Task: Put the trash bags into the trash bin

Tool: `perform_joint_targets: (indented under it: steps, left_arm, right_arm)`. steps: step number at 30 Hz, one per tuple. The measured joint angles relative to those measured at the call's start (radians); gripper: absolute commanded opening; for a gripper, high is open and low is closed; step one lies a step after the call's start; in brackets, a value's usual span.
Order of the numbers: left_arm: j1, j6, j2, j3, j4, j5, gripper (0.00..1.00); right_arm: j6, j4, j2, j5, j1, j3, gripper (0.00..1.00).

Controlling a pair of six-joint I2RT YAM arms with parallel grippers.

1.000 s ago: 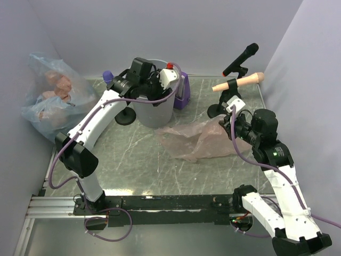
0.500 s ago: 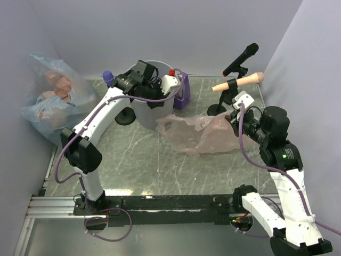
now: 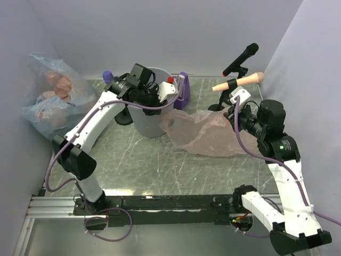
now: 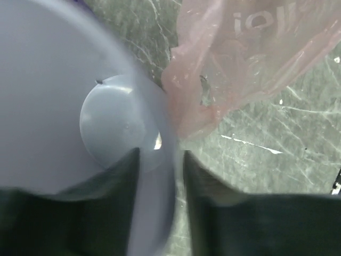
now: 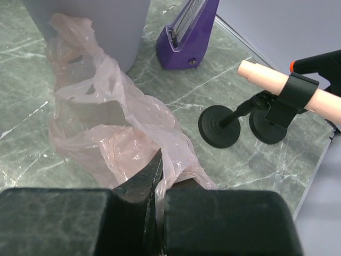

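Trash bag (image 5: 109,136), crinkled pink film, pinched in closed right gripper (image 5: 159,169); smooth grey trash bin (image 4: 48,80), rim between open left gripper (image 4: 161,157) jaws.

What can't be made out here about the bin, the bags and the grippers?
- Top view: the grey trash bin's inside, covered by the left arm's wrist.
- Left wrist view: the bin rim between the left gripper's fingers is blurred; the pink trash bag's lettering is cut off by the top edge.
- Top view: the lumps in the clear bag, veiled by plastic.
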Motion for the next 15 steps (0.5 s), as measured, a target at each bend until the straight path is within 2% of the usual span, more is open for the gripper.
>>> perform_joint_targets:
  steps: [4, 6, 11, 15]
  left_arm:
    - [0.002, 0.033, -0.042, -0.006, -0.006, 0.014, 0.77]
    - [0.004, 0.053, -0.101, -0.05, 0.017, 0.048, 0.84]
    - [-0.027, 0.071, -0.336, -0.237, 0.146, 0.151, 0.88]
    - [-0.072, 0.079, -0.371, -0.272, 0.248, 0.207, 0.88]
  right_arm:
    - [-0.024, -0.027, 0.005, -0.017, 0.0, 0.029, 0.0]
    - [-0.037, -0.048, 0.005, -0.033, 0.0, 0.052, 0.0]
    - [-0.079, -0.1, -0.008, -0.072, 0.0, 0.107, 0.0]
    - [-0.113, -0.138, -0.027, -0.086, 0.0, 0.17, 0.0]
